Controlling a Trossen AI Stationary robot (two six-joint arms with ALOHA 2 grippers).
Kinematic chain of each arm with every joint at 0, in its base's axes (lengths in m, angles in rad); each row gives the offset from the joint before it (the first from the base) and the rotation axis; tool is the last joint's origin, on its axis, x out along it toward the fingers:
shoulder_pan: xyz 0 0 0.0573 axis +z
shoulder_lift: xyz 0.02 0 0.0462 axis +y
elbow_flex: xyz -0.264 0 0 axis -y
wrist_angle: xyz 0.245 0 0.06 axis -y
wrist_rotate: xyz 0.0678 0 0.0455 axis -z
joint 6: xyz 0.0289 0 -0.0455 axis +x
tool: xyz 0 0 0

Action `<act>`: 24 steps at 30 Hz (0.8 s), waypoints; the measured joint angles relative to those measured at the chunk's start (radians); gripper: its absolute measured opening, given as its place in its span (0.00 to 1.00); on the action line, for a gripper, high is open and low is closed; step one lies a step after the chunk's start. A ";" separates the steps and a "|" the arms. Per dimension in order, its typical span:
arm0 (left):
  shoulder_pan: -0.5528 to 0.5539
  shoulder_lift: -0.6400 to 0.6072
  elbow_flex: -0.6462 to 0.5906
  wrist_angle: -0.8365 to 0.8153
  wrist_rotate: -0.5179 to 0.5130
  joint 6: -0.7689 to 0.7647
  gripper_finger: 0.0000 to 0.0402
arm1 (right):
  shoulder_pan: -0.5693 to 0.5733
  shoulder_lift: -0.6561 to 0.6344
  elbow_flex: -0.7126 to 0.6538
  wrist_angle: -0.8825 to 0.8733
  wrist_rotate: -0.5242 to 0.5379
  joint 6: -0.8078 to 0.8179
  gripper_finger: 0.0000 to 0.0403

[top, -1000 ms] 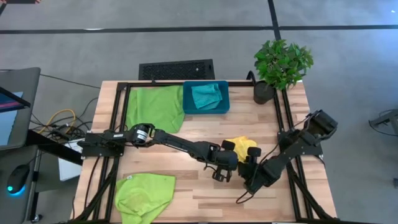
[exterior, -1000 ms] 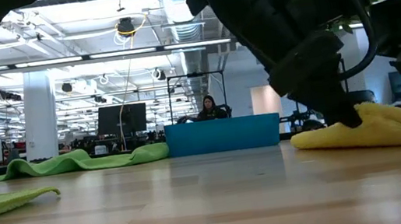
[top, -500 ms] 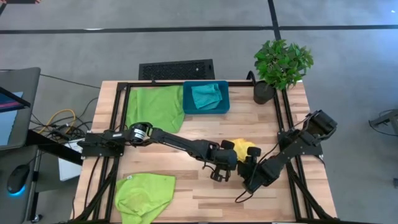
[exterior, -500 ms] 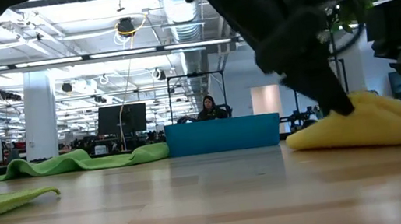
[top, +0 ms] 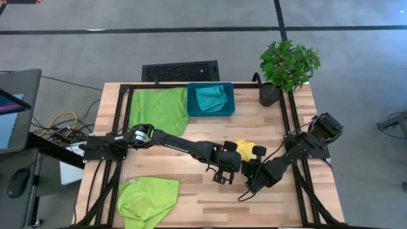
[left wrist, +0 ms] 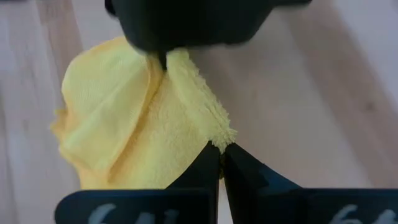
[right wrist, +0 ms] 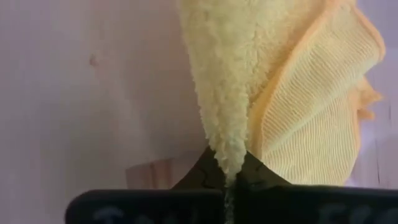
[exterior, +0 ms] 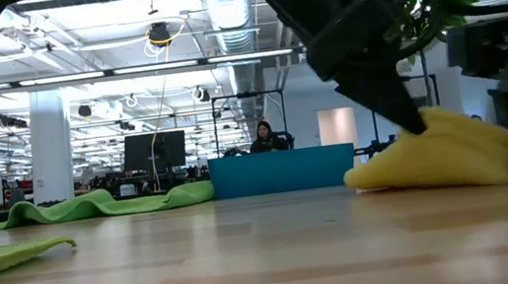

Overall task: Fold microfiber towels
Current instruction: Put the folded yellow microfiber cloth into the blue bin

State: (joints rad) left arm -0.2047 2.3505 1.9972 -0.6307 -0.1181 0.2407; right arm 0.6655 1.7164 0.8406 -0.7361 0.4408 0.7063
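Observation:
A crumpled yellow microfiber towel [top: 247,151] lies in a mound [exterior: 444,150] on the wooden table, right of centre. My left gripper [top: 224,169] is shut on it at the towel's left, and my right gripper [top: 252,176] is shut on it at its near right. One lime green towel [top: 159,108] lies spread at the far left. Another [top: 147,197] lies at the near left edge. A teal towel [top: 211,97] sits in the teal bin [top: 228,108]. My left gripper pinches a corner of the yellow towel [left wrist: 219,135] between its two fingertips [left wrist: 208,163], slanting down from the table's left. The corner is raised a little; the rest of the towel lies on the table. My right gripper pinches a narrow folded edge of the towel [right wrist: 226,158] between its fingers, coming low from the table's near right. From there the cloth runs to the mound, which rests on the table.
A potted plant [top: 286,67] stands at the far right corner. The teal bin sits at the far edge, centre. Bare wood [top: 210,203] shows along the near edge between the near green towel and my right arm. People sit at desks in the room beyond.
My right gripper has shut on the yellow towel. Both grippers have shifted a little toward the table's left, and the towel has slid left with them and bunched into a taller mound.

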 joint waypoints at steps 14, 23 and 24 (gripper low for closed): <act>0.007 -0.089 -0.001 -0.184 -0.173 -0.073 0.00 | -0.079 -0.002 0.175 -0.187 0.046 -0.136 0.03; 0.007 -0.176 -0.001 -0.302 -0.284 -0.123 0.00 | -0.100 -0.002 0.297 -0.376 0.219 -0.156 0.03; 0.007 -0.180 -0.001 -0.318 -0.297 -0.124 0.00 | -0.100 -0.002 0.310 -0.387 0.237 -0.161 0.03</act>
State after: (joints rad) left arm -0.1974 2.1700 1.9965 -0.9488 -0.4152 0.1169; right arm 0.5654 1.7145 1.1510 -1.1236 0.6779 0.5458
